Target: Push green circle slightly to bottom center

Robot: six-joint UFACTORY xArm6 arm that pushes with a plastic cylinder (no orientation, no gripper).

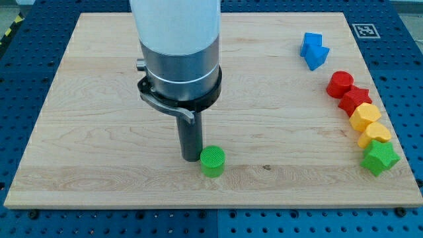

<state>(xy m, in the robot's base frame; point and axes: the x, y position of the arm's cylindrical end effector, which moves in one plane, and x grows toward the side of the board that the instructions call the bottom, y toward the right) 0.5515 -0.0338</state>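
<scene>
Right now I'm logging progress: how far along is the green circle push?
Done: my tip stands right beside the green circle, at its left and slightly above. The circle already sits near the bottom edge of the board, about mid-width. In hand: contact looks made or nearly so. Left: at most a small nudge down.

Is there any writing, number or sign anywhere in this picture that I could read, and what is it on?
No readable words, brands or numbers anywhere.
One sign only: a black-and-white square code marker on the blue table just outside the wooden board's top right corner; it is a pattern, not text.
The blocks and the arm show no labels.
</scene>
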